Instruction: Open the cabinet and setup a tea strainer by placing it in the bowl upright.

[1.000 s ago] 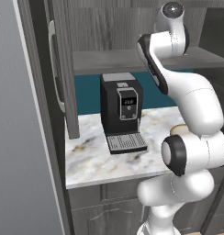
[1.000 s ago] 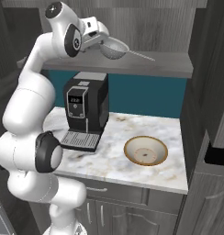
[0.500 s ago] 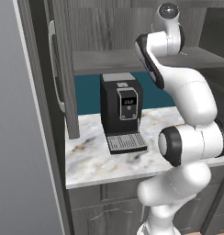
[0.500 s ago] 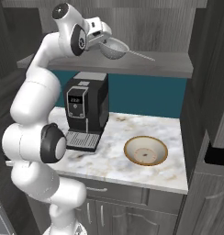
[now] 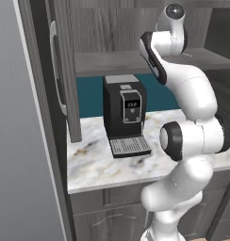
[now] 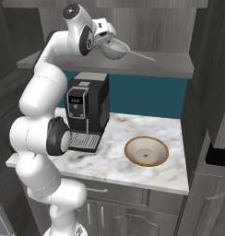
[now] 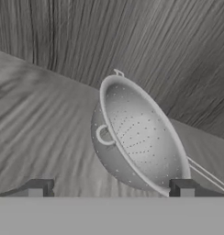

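We are seeing gripper (image 7: 109,188) spread wide, grasping nothing, tips flanking tea strainer (image 7: 137,137) at frame centre; strainer lying tilted on cabinet (image 6: 179,64) shelf, upper middle; bowl (image 6: 146,151) sitting on counter (image 6: 114,159), lower right

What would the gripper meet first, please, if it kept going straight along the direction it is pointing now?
Most likely the tea strainer: in the hand view it lies straight ahead of the open gripper on the cabinet shelf, one fingertip already level with its rim. How much gap remains is hard to judge.
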